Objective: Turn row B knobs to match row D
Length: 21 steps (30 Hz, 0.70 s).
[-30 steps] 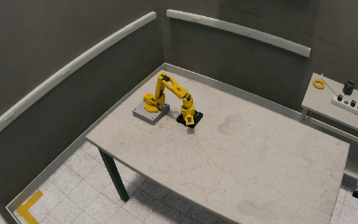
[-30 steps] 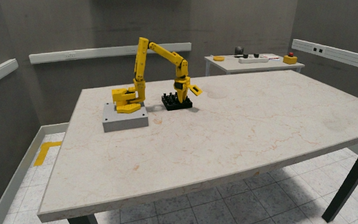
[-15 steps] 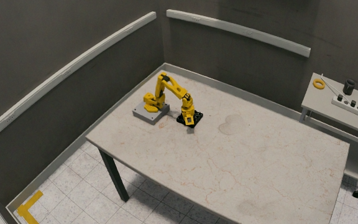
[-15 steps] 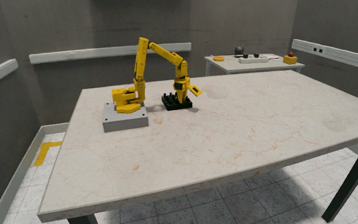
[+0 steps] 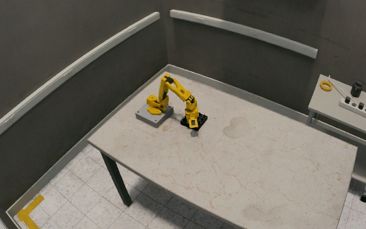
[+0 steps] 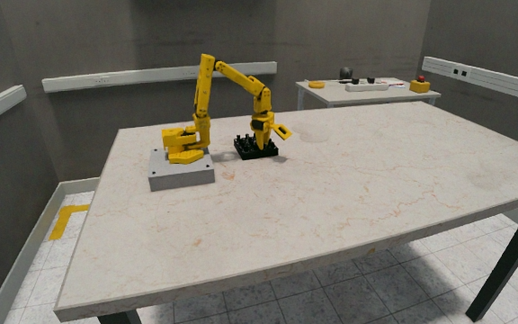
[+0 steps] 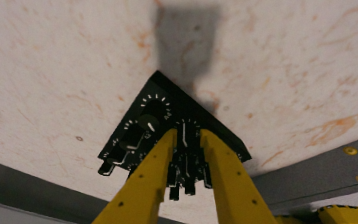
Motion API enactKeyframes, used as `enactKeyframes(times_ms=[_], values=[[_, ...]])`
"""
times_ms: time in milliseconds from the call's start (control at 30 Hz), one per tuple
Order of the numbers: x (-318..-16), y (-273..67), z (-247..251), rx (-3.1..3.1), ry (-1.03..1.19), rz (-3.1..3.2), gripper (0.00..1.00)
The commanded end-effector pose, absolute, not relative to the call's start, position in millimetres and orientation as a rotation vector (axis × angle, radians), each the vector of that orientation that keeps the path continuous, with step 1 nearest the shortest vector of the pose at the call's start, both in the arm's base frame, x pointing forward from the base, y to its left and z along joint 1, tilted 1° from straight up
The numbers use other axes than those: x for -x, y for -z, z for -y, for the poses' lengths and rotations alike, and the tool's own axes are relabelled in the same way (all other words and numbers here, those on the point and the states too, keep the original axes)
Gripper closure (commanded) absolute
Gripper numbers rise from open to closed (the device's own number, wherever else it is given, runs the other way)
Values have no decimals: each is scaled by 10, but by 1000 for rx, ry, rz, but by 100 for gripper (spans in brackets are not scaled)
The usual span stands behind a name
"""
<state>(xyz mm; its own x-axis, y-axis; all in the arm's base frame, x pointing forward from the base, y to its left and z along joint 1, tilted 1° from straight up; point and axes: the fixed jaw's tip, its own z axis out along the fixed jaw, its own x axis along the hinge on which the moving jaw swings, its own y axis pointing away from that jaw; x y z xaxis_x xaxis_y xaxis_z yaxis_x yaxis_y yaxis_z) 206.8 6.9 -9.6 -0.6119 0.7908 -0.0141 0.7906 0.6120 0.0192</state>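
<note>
From my station I see the black knob box (image 7: 177,122) sitting on the marble bench (image 6: 313,189) just beside the arm's grey base block (image 6: 181,172). My hand (image 7: 186,142) points straight down over the box, its two yellow fingers drawn in narrow on either side of one knob (image 7: 185,135). I cannot tell whether they actually pinch it.

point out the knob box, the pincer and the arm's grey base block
knob box (image 6: 268,152): exterior view, front right edge of its black body.
pincer (image 7: 186,145): wrist view, gap between the two yellow fingertips, over a knob.
grey base block (image 6: 180,175): exterior view, its front top face.
</note>
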Motion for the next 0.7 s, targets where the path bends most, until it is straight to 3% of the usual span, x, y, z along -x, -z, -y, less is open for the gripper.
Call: enactKeyframes(times_ms=[0, 667], values=[[-2033, 129, -39, -1392, -7, -2806, 91], [-2032, 129, -39, -1392, -7, -2806, 98]])
